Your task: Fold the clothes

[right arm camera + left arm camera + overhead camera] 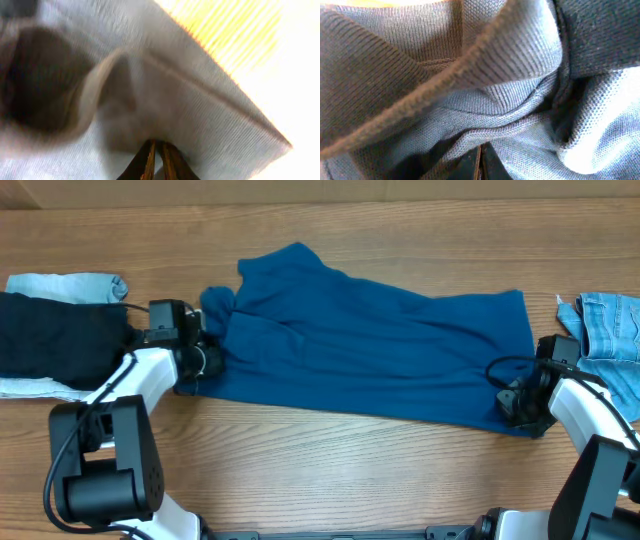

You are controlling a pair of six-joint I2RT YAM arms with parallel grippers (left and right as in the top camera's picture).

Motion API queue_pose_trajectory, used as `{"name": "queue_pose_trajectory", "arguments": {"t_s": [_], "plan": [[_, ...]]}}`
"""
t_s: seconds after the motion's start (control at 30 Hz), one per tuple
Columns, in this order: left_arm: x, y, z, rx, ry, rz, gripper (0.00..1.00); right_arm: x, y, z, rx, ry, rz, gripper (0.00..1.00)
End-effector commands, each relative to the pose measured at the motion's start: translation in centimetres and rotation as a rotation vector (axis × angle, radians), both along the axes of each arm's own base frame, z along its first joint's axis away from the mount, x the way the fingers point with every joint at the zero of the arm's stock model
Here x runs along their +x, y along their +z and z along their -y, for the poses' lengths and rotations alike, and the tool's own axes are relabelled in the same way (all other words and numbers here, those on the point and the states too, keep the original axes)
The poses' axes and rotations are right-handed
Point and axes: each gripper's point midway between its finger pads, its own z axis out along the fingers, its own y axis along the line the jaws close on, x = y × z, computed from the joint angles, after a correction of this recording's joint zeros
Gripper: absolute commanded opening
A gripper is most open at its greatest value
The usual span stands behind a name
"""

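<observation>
we see the blue polo shirt (370,345) spread across the middle of the counter (330,470). our left claw (207,360) is pressed together, pinching the shirt's collar end; our right claw (512,404) rests, nearly shut, on top of its hem corner at the opposite end. a black garment (55,340) lies further left.

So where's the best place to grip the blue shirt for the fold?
Probably its two ends: left hand from the left on the bunched collar, right hand from the right on the near hem corner. The blue shirt lies stretched sideways, so those edges face each arm.
</observation>
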Motion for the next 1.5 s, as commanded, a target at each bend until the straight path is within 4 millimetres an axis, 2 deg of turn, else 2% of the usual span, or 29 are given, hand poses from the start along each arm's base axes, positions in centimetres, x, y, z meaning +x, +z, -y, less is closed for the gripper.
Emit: {"name": "queue_pose_trajectory", "arguments": {"t_s": [0.0, 0.13, 0.3, 0.4, 0.47, 0.6, 0.7, 0.8, 0.9, 0.93, 1.0, 1.07, 1.17, 1.27, 1.37, 1.47], "plan": [[-5.1, -4.6, -5.1, 0.179, 0.109, -0.212, 0.04, -0.2, -0.2, 0.7, -0.038, 0.003, -0.017, 0.12], [-5.9, -4.7, -5.0, 0.173, 0.119, -0.246, 0.04, 1.2, 0.1, -1.0, 0.054, 0.116, 0.033, 0.22], [-8.3, -4.8, -6.0, 0.143, 0.29, -0.343, 0.04, 2.4, 1.7, -1.3, 0.08, 0.124, 0.069, 0.22], [-10.0, -4.8, -7.1, 0.11, 0.458, -0.403, 0.04, 3.7, 3.6, -1.5, 0.093, 0.154, 0.122, 0.25], [-10.7, -4.8, -7.3, 0.088, 0.489, -0.432, 0.04, 3.9, 4.4, -1.5, 0.094, 0.157, 0.138, 0.26], [-14.7, -5.8, -7.1, 0.098, 0.605, -0.543, 0.04, 4.0, 5.0, -1.5, 0.088, 0.158, 0.151, 0.25], [-16.8, -6.6, -6.7, 0.098, 0.598, -0.582, 0.04, 4.0, 5.0, -1.5, 0.089, 0.158, 0.153, 0.25], [-15.7, -6.5, -6.6, 0.112, 0.442, -0.538, 0.04, 4.8, 5.3, -2.3, 0.133, 0.189, 0.194, 0.26], [-13.9, -4.9, -5.8, 0.133, 0.312, -0.458, 0.08, 6.2, 6.0, -4.2, 0.217, 0.306, 0.28, 0.26], [-13.5, -4.3, -5.2, 0.141, 0.284, -0.436, 0.09, 5.9, 6.1, -5.2, 0.263, 0.338, 0.283, 0.26], [-13.0, -3.8, -4.4, 0.151, 0.248, -0.413, 0.1, 4.1, 5.7, -6.2, 0.328, 0.325, 0.216, 0.25], [-12.9, -3.8, -3.8, 0.155, 0.23, -0.41, 0.11, 2.6, 5.5, -7.1, 0.368, 0.324, 0.158, 0.18], [-12.5, -3.8, -3.6, 0.155, 0.234, -0.397, 0.11, 2.7, 5.6, -10.1, 0.44, 0.417, 0.177, 0.14], [-12.4, -3.8, -3.7, 0.154, 0.24, -0.392, 0.11, 3.3, 4.4, -12.2, 0.388, 0.502, 0.174, 0.12], [-12.3, -3.8, -3.7, 0.155, 0.24, -0.39, 0.12, 3.7, 3.1, -12.6, 0.33, 0.476, 0.156, 0.12], [-12.1, -3.8, -3.7, 0.155, 0.241, -0.381, 0.12, 2.7, 0.8, -12.1, 0.322, 0.438, 0.089, 0.1]]}}
